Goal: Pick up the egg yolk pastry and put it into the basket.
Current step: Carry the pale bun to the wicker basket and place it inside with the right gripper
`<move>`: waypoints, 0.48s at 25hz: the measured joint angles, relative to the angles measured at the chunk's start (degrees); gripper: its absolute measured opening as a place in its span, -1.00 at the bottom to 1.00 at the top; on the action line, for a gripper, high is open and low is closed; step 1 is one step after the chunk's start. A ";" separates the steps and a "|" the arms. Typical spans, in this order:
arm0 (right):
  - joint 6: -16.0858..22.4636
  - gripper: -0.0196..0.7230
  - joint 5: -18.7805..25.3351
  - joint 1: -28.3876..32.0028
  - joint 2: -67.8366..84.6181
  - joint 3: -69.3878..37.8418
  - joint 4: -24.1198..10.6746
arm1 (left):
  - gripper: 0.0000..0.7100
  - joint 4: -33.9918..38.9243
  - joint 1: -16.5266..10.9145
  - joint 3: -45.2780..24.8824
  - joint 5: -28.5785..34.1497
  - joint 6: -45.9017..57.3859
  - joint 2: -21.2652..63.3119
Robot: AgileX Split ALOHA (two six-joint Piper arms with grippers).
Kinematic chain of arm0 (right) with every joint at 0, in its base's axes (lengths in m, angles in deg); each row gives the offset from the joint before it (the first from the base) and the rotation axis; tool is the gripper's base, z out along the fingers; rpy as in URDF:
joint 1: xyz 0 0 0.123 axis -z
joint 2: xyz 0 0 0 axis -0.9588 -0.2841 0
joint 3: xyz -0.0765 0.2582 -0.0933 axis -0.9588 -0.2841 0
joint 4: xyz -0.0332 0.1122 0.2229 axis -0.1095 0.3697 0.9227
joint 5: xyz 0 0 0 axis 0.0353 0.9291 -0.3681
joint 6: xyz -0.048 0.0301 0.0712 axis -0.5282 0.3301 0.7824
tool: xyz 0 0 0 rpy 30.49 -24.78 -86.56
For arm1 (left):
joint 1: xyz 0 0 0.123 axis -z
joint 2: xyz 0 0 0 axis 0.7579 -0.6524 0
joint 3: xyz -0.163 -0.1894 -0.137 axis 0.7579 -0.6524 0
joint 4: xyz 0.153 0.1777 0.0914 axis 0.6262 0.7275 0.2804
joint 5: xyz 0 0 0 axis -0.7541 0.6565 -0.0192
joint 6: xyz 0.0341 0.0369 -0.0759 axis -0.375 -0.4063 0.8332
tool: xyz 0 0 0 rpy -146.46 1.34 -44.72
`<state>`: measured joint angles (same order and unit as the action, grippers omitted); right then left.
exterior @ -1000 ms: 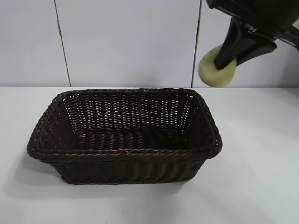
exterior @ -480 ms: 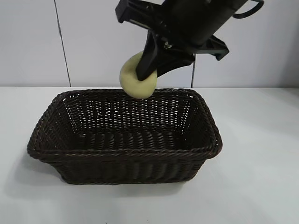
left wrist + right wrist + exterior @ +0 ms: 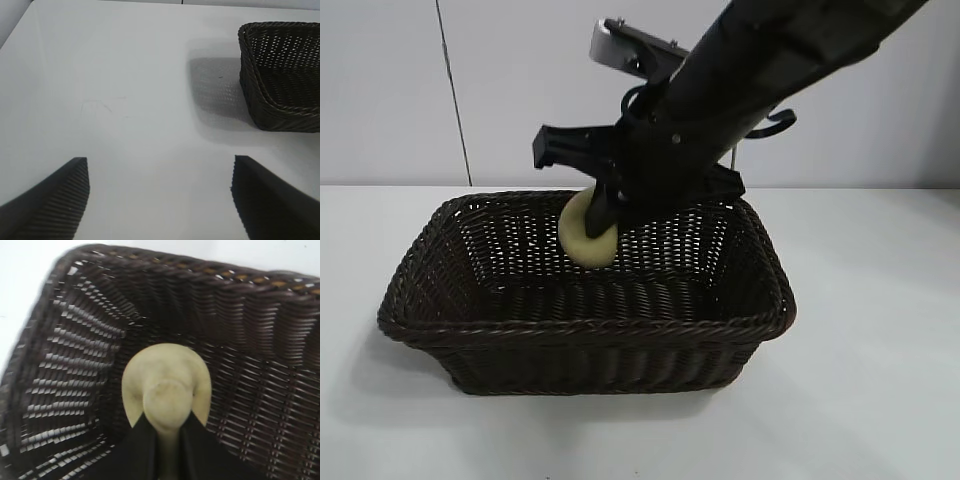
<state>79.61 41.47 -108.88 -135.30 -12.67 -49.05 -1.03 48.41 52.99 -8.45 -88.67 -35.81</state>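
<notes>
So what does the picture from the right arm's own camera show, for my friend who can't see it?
The right gripper is shut on the egg yolk pastry, a pale yellow round bun, holding it on edge inside the basket. Dark brown woven walls and a braided rim surround the pastry on all sides, with a little white table showing beyond.

We see the large rectangular dark brown woven wicker basket [image 3: 585, 290] standing on the white worktop [image 3: 880, 330], left of centre in the exterior view. Our right gripper [image 3: 602, 222] reaches in from the upper right and sits inside the basket, near its back wall. The small round pale yellow-cream egg yolk pastry [image 3: 583, 232] is clamped between its fingers [image 3: 137, 447], above the basket floor and below the rim. Our left gripper [image 3: 160, 200] hangs over bare worktop, well apart from the basket, its fingers [image 3: 55, 200] spread wide with nothing between them.
</notes>
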 joint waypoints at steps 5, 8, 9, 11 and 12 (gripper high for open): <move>0.00 -0.76 -1.41 0.00 -3.88 0.00 0.00 | 0.61 0.00 0.00 0.00 0.00 0.00 0.00; 0.00 -0.54 -1.42 0.00 -3.90 0.00 0.00 | 0.61 0.00 0.00 0.00 0.00 0.00 0.00; 0.00 -0.42 -1.35 0.00 -3.90 0.00 0.00 | 0.61 0.00 0.00 0.00 0.00 0.00 0.00; 0.00 -0.08 -0.16 0.00 -3.90 0.00 0.00 | 0.61 0.00 0.00 0.00 0.00 0.00 0.00; 0.00 0.04 0.69 0.00 -3.90 0.00 0.00 | 0.61 0.00 0.00 0.00 0.00 0.00 0.00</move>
<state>79.61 42.16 -108.88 -139.20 -12.67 -49.05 -1.03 48.41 52.99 -8.45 -88.67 -35.81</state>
